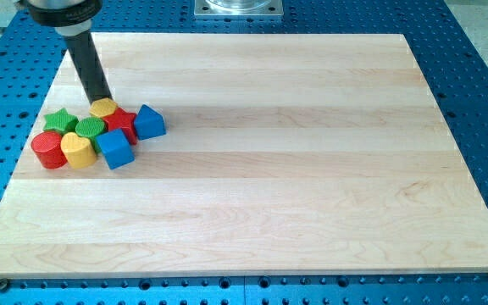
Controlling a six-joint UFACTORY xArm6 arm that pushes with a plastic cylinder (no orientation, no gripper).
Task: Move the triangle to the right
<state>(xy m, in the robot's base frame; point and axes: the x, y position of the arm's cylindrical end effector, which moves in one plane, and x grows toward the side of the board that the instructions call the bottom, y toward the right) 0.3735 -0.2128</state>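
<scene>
The blue triangle block sits at the right end of a tight cluster at the view's left. Beside it are a red star, a blue cube, a green round block, a yellow block, a green star, a yellow heart-like block and a red cylinder. My tip stands just above the yellow block at the cluster's top, up and to the left of the triangle, about 55 px from it.
The blocks lie on a pale wooden board set on a blue perforated table. A metal mount shows at the view's top centre. The rod leans up to the view's top left.
</scene>
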